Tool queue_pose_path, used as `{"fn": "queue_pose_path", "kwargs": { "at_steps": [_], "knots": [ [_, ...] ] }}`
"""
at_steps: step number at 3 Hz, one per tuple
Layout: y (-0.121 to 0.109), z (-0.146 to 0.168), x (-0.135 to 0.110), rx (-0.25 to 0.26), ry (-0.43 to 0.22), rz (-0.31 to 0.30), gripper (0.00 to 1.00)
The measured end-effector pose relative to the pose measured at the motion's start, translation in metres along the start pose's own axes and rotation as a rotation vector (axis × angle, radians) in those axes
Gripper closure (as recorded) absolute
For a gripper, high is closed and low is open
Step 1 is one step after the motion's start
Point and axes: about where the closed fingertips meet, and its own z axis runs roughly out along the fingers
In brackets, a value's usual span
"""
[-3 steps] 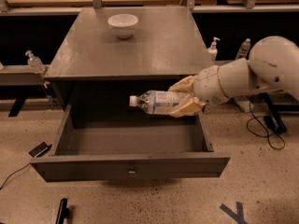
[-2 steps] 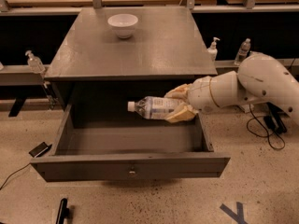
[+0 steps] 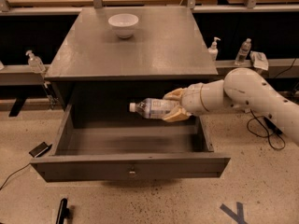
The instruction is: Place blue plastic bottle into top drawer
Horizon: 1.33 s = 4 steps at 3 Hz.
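Note:
The blue plastic bottle [image 3: 152,108] lies sideways in the air, white cap pointing left, over the back right part of the open top drawer [image 3: 131,164]. My gripper [image 3: 176,106] is opening around the bottle's base end, its tan fingers [image 3: 174,95] above and below it. The white arm reaches in from the right. The drawer is pulled fully out from the grey table [image 3: 140,45], its inside bare, its round knob [image 3: 132,173] centred on the front.
A white bowl [image 3: 123,24] stands at the back of the tabletop. Pump-top bottles [image 3: 35,62] [image 3: 213,48] and a small water bottle [image 3: 243,51] stand on the side shelves. A dark phone-like object [image 3: 40,149] and cables lie on the floor.
My gripper and the bottle have moved lower and a little left, further down towards the open drawer. The arm has dropped with them.

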Motion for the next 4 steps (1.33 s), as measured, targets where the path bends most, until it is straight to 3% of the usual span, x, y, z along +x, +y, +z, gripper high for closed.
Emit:
{"fn": "queue_pose_path", "kwargs": {
  "at_steps": [1,2,3,4],
  "knots": [
    [-0.005,0.019,0.030,-0.012,0.000,0.059,0.33],
    [-0.001,0.032,0.064,-0.018,-0.006,0.180,0.10],
    [-0.010,0.023,0.078,0.032,-0.016,0.284,0.00],
    [-0.017,0.013,0.077,0.064,-0.015,0.320,0.00]
  ]
}}
